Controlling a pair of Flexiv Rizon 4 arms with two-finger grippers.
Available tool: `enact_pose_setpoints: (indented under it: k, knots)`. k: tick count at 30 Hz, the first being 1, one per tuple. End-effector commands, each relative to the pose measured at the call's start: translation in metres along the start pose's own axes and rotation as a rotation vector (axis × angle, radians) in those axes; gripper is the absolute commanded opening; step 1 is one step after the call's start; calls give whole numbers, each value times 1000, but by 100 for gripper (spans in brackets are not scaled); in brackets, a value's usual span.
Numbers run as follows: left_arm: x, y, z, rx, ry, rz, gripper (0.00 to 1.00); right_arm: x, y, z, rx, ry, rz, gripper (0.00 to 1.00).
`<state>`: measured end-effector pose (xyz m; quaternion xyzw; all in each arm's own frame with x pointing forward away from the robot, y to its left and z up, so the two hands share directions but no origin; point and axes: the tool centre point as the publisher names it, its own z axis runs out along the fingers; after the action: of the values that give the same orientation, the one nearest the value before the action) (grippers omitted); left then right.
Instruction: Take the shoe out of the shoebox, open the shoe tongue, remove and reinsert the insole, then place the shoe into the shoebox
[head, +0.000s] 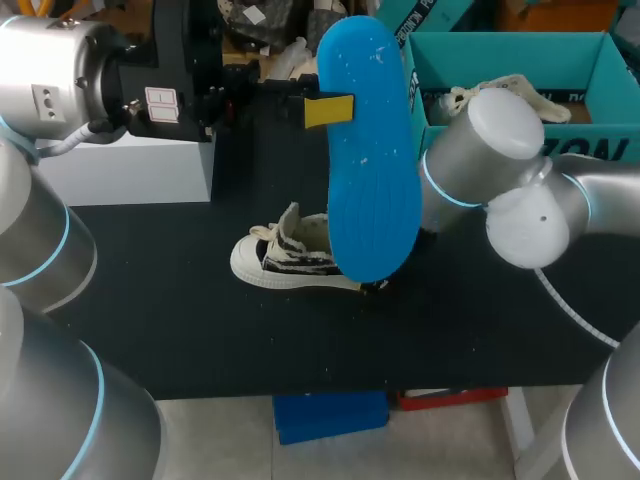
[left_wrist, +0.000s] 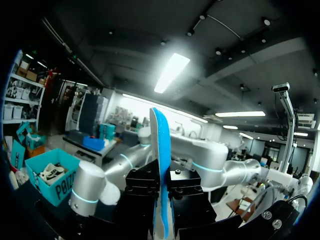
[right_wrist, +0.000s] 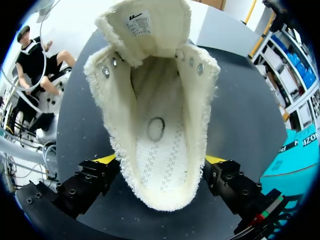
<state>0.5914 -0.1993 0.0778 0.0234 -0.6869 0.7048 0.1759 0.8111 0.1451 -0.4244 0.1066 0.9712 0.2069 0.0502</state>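
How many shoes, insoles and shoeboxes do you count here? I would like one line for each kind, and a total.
shoe: 2, the second lying in the shoebox
insole: 1
shoebox: 1
Total: 4

Upright blue insole (head: 370, 150), open cream shoe (head: 290, 255)

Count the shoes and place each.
2. The first shoe lies on the table under the right gripper; the second shoe sits in the shoebox. Others may be hidden.
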Motion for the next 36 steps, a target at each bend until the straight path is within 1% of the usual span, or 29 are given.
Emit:
enact_pose_setpoints:
  k: [1, 6, 8, 13, 18, 24, 36]
  knots:
    - [0, 1, 1, -3, -2, -2, 0, 0, -7, 3, -178, -18, -2, 100]
    - [0, 1, 1, -3, -2, -2, 0, -7, -9, 7, -267, -14, -11, 100]
    - [0, 1, 1, -3, -2, -2, 0, -10, -10, 8, -316, -13, -17, 100]
    - [0, 1, 1, -3, -2, -2, 0, -16, -12, 7, -375, 2, -25, 100]
    - [0, 1, 1, -3, -2, -2, 0, -21, -17, 7, -421, -4, -17, 100]
    - [0, 1, 1, -3, -2, -2, 0, -21, -21, 9, -479, -7, -10, 100]
    - [0, 1, 1, -3, -2, -2, 0, -25, -23, 16, -549, 35, -44, 100]
